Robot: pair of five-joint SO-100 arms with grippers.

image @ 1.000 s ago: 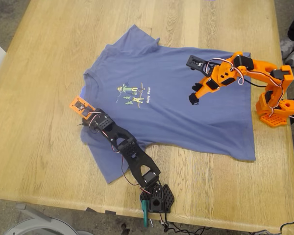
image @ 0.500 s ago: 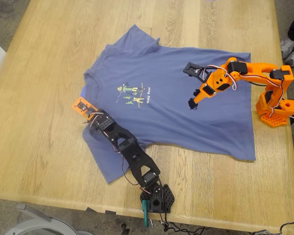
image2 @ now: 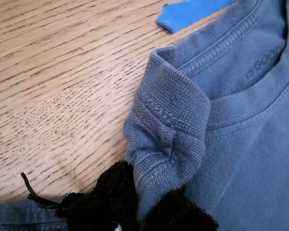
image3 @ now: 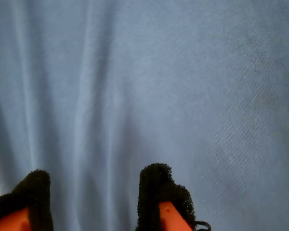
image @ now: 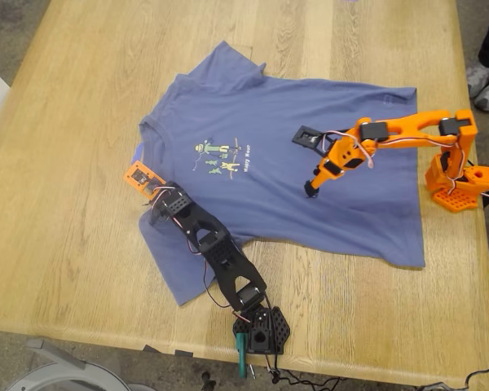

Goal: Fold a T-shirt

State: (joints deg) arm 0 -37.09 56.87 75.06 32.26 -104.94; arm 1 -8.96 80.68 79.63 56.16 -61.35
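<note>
The slate-blue T-shirt (image: pixel 293 147) lies spread flat on the wooden table, chest print (image: pixel 222 157) facing up and collar toward the exterior view's left. My first gripper (image: pixel 145 189), on the black arm, is shut on a bunched fold of the T-shirt (image2: pixel 168 139) at the collar's edge. Its dark padded fingers (image2: pixel 111 197) pinch the cloth there. My second gripper (image: pixel 311 188), on the orange arm, hangs open just above the shirt's middle. In its own view my second gripper (image3: pixel 94 192) has only smooth blue cloth (image3: pixel 183 86) under the spread pads.
A bright blue strip (image2: pixel 192 12) lies on the table (image: pixel 65 244) beside the collar. The orange arm's base (image: pixel 460 183) stands at the exterior view's right, the black arm's base (image: pixel 261 330) at the near edge. A person's shoes (image: pixel 487 84) show at the upper right.
The orange arm has stretched toward the exterior view's left and dropped lower over the shirt. The black arm's gripper has shifted slightly, still holding the collar fold.
</note>
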